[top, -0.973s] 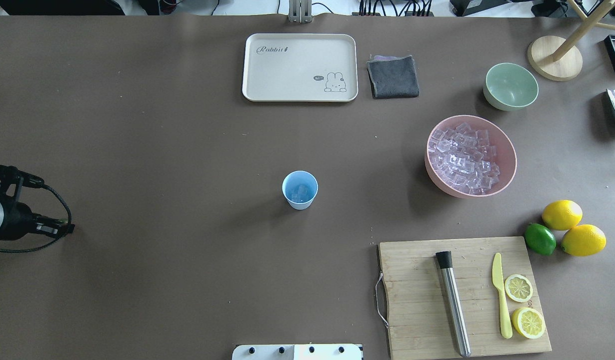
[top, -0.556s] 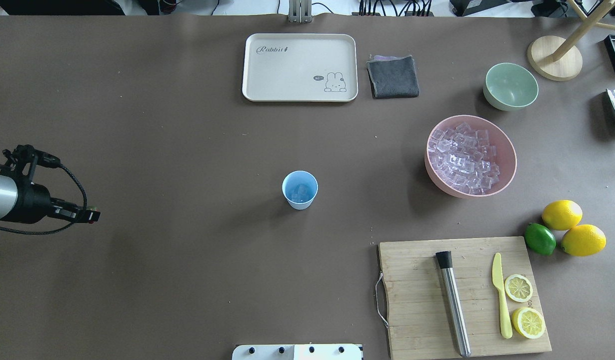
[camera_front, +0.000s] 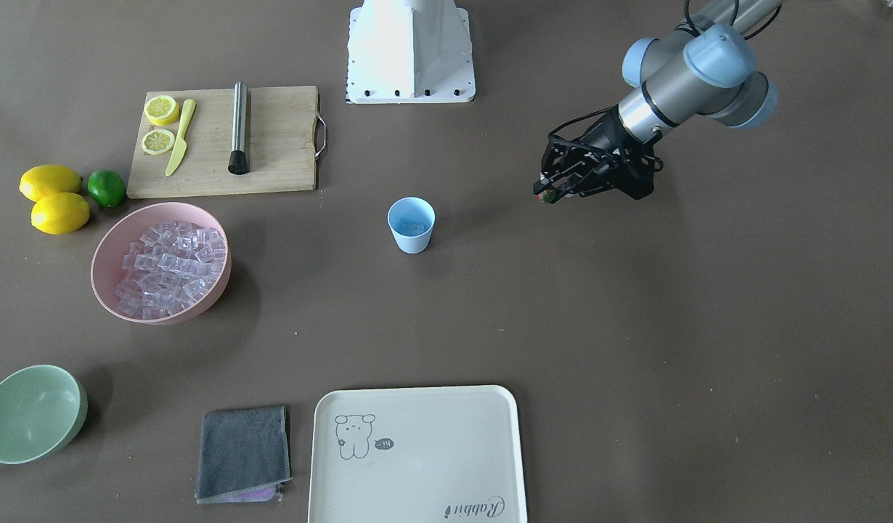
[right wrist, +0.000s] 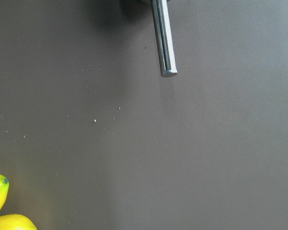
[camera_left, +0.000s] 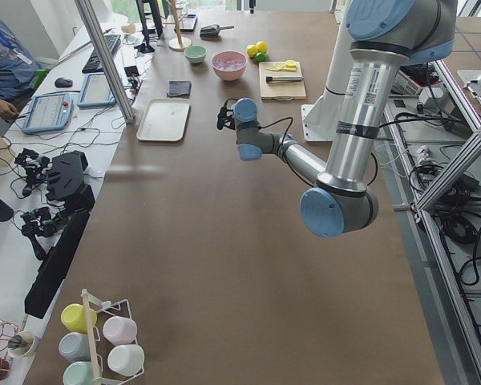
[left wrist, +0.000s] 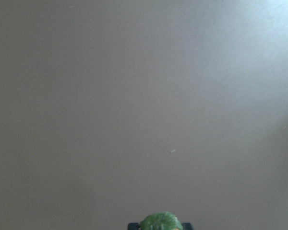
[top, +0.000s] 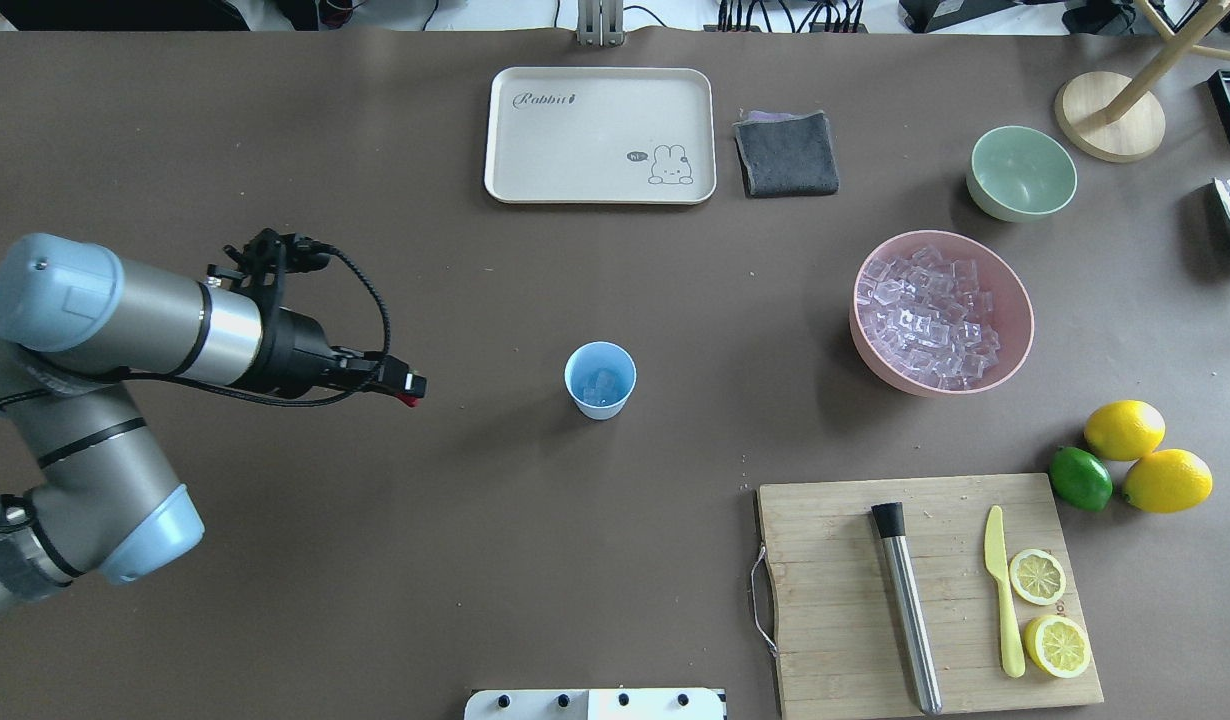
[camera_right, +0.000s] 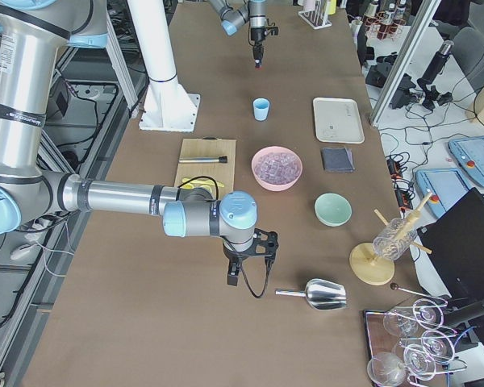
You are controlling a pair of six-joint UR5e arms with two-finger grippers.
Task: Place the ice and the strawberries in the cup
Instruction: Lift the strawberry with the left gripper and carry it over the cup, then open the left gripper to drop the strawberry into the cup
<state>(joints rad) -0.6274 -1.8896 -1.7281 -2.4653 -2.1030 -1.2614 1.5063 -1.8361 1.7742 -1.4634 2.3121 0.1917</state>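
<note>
Left jaws are clenched on the strawberry [top: 409, 398], held above the surface [top: 275, 560], well apart from the cup [top: 602, 410] to its right. The cup stands upright at mid-surface with ice [top: 602, 383] inside. Further right, the pink bowl [top: 868, 352] holds more ice. Right jaws: state cannot be determined.

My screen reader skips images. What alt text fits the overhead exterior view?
The left gripper holds a strawberry left of the light blue cup, which already contains ice. A pink bowl of ice sits to the right.
</note>
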